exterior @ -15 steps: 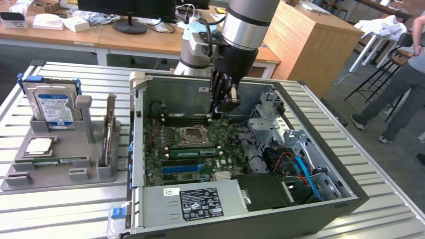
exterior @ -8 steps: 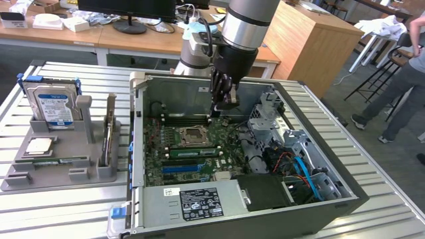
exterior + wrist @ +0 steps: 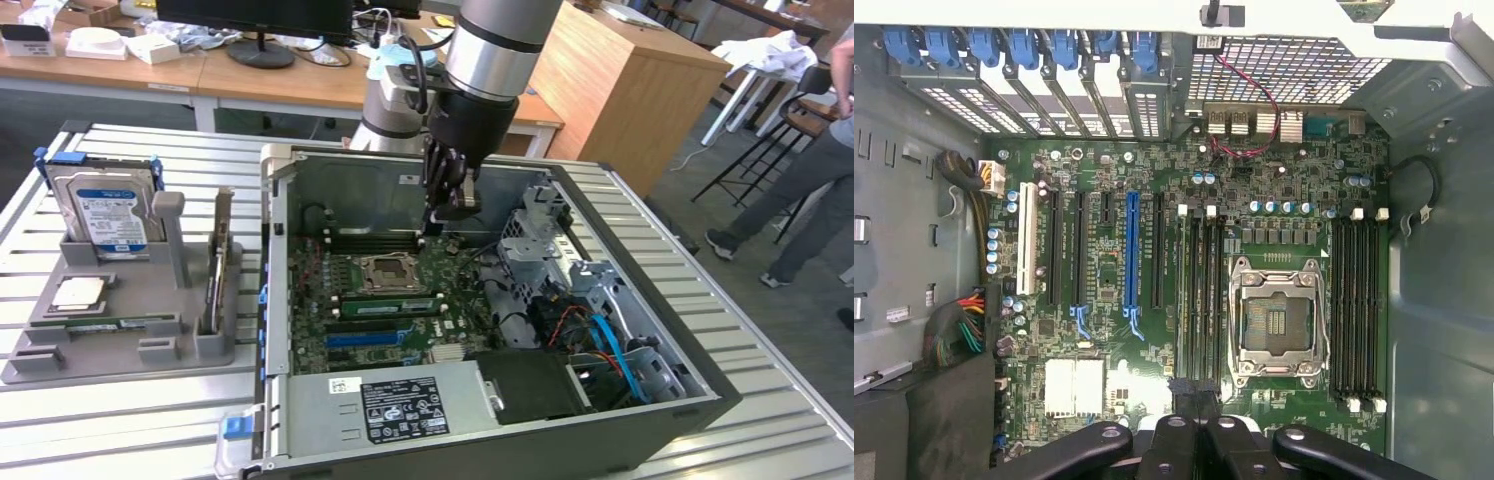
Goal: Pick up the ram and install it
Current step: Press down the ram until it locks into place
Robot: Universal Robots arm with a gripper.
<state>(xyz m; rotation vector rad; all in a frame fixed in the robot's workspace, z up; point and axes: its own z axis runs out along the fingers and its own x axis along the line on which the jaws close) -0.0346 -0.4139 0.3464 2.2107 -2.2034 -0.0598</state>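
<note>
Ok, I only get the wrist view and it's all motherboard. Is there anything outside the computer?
Observer: Yes. A grey holder sits on the slatted table, at the exterior view's left of the computer case.
Operator: Ooh, what's in it?
Observer: A hard drive with a blue and white label stands upright at its far end.
Operator: Anything else in there?
Observer: A square silver-topped CPU chip lies flat in a pocket right by the hard drive.
</note>
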